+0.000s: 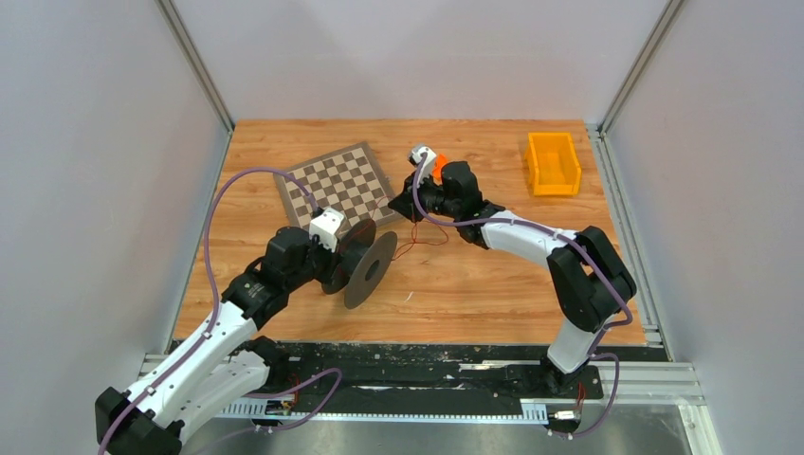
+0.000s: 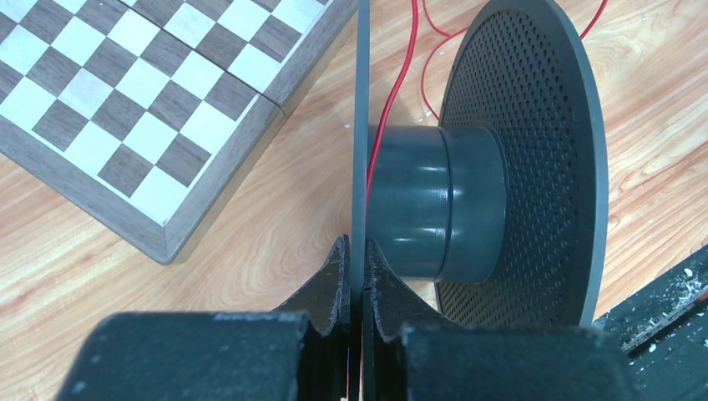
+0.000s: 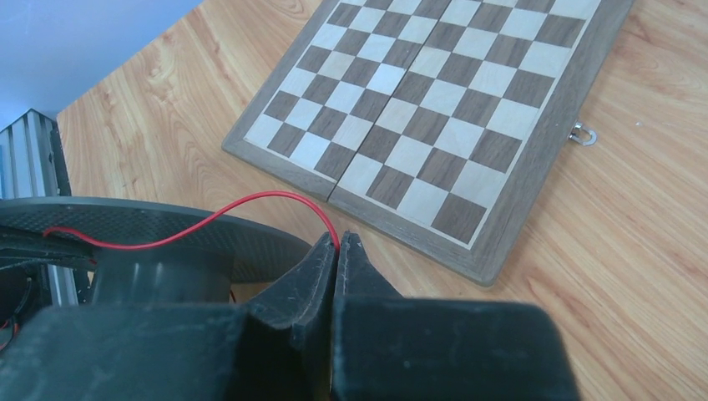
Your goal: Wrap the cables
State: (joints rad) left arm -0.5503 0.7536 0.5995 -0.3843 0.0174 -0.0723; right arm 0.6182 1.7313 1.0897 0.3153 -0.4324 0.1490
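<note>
Progress looks slight: the winding seems barely started. On the left, the left gripper [image 2: 357, 255] is closed hard on the rim of the thin near flange [image 2: 361, 100] of a dark grey spool [image 1: 372, 267], fingers pressed to either face of the disc, holding the spool on edge on the wooden table [image 1: 474, 284]. In the left wrist view the hub [image 2: 417, 200] between that flange and the perforated far flange [image 2: 526, 150] shows bare plastic. Only a single strand of the red wire [image 2: 392, 100] comes down to it along the inside of the near flange. No built-up turns can be seen there, though the far side of the hub is hidden.

Behind the spool lies an opened-out chessboard [image 1: 337, 183], which has no apparent part in the job. To the right of the spool, the rest of the wire sits in loose, thin loops on the table, between the spool and the right arm. The right gripper [image 3: 338, 244] is pinched shut on the wire just beside the chessboard's near edge. From its fingertips the strand arcs slackly back over the spool's rim. Far right, an orange bin [image 1: 553, 163] stands well apart.

By this showing, nearly all the wrapping is left: the slack loops have to be drawn taut and laid round the hub turn by turn.
</note>
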